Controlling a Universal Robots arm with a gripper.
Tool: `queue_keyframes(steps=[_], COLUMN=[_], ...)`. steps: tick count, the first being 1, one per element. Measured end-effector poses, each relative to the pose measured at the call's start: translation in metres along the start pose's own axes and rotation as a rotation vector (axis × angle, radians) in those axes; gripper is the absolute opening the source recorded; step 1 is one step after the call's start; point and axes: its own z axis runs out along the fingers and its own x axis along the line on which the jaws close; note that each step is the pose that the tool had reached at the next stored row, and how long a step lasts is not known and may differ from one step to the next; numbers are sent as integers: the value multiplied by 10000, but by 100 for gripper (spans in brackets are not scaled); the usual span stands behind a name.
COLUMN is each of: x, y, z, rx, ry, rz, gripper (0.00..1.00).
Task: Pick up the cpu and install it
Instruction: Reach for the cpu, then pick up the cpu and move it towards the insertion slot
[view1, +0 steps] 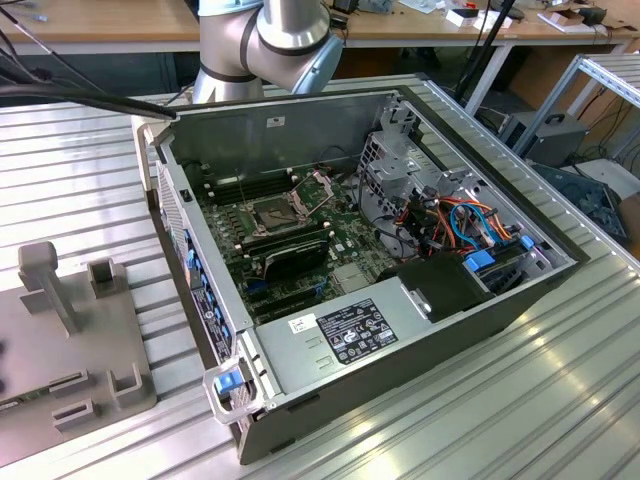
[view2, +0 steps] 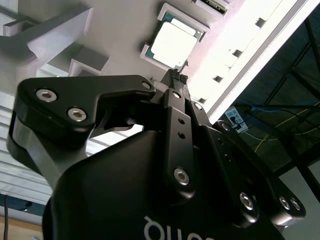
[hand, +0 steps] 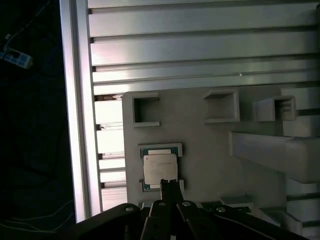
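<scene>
Gripper (hand: 167, 184) over cpu (hand: 160, 167) edge, cpu in tray (hand: 210, 150); jaws pinched together, empty. Centre yourself squarely, stay level, grip edges only.

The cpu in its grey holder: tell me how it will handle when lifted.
The cpu looks like a thin flat plate with a metal top, so probably rigid and light. That smooth top may be slippery. It sits between raised lips on the grey holder, so pushing would likely not slide it.
</scene>
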Motion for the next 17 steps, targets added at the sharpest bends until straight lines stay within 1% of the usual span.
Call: queue_keyframes(steps=[2, 5, 17], x=[36, 66, 69], y=[-4, -8, -7], z=[24, 35, 35], rx=[1, 2, 1], ry=[1, 2, 1], rz=[-1, -2, -2], gripper=[11, 11, 11])
